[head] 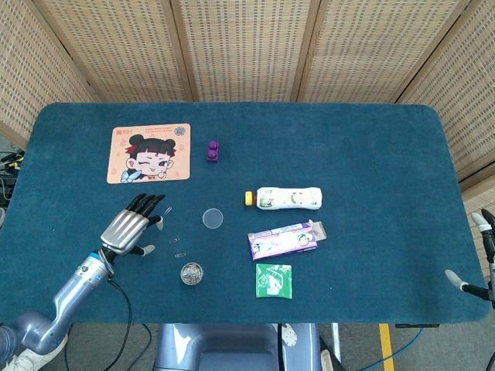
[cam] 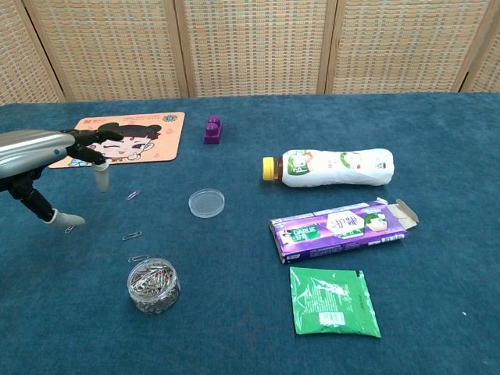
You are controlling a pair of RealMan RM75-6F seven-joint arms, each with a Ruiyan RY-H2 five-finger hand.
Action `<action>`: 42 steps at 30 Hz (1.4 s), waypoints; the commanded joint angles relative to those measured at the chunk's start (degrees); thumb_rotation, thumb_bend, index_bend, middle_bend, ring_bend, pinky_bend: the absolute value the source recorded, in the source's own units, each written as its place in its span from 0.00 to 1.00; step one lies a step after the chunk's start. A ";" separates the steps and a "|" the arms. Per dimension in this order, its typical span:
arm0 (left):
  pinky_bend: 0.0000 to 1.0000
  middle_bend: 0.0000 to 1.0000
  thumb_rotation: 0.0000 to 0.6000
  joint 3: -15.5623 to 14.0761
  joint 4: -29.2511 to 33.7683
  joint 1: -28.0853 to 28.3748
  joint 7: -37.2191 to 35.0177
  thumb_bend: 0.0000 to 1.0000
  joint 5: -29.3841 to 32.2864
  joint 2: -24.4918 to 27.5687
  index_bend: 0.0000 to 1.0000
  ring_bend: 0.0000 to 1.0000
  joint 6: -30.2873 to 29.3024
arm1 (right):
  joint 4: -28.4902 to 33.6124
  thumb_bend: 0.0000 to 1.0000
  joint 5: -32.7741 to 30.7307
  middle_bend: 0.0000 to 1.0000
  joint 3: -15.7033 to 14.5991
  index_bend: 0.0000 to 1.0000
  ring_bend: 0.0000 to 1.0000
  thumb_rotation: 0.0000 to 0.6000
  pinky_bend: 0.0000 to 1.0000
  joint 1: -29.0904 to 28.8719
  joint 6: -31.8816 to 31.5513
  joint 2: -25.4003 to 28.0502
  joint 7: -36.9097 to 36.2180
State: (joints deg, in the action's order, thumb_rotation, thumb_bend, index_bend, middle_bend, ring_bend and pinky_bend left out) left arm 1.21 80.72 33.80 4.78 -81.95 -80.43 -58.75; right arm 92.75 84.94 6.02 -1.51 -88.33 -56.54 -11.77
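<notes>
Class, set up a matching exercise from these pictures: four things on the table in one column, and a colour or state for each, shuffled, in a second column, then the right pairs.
Things:
1. bottle
2. block
3. sachet
4. left hand

Colour or state:
A. purple, beside the cartoon mat
B. open, holding nothing
C. lying on its side, yellow cap
D. green, nearest the table's front edge

Pairs: 1-C, 2-A, 3-D, 4-B
</notes>
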 commanded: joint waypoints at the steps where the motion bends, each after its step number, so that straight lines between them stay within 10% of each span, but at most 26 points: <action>1: 0.00 0.00 1.00 0.24 -8.00 0.16 -4.11 0.23 2.11 -2.35 0.49 0.00 3.15 | 0.07 0.00 -0.11 0.00 0.00 0.00 0.00 1.00 0.00 -0.09 0.18 -0.11 0.30; 42: 0.00 0.00 1.00 0.07 -25.90 0.13 -11.11 0.26 0.03 -12.27 0.51 0.00 4.43 | 0.13 0.00 -0.23 0.00 -0.07 0.00 0.00 1.00 0.00 -0.19 0.52 -0.11 0.20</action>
State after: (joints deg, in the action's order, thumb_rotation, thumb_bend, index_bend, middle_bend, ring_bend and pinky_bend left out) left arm 1.29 54.35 33.83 -6.76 -81.72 -92.74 -54.14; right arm 92.88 84.71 5.95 -1.70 -87.81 -56.64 -11.58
